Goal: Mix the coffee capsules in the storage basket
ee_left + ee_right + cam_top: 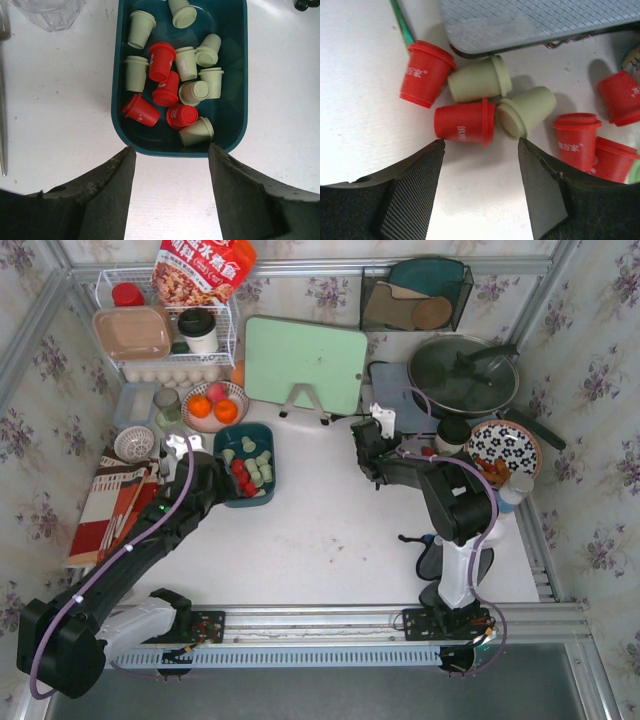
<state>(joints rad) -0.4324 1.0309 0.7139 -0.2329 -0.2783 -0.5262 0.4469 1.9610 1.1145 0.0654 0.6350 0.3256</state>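
Note:
The dark teal storage basket (262, 434) sits left of centre; the left wrist view shows its floor (230, 40) holding several pale green coffee capsules (136, 73) and red ones (162, 61), mostly lying on their sides. My left gripper (171, 155) hovers open just short of the basket's near rim and holds nothing; from above it is at the basket's left side (215, 480). My right gripper (481, 145) is open over the table, right in front of a lying red capsule (462, 122) and a green one (525, 111). More loose capsules lie around them (577, 140).
A grey textured board (530, 20) borders the loose capsules. Behind stand a mint cutting board (305, 362), a lidded pan (462, 375) and a flowered plate (505, 448). A fruit bowl (213, 405), a glass (47, 12), a wire rack (165, 340) and a striped cloth (105, 505) fill the left.

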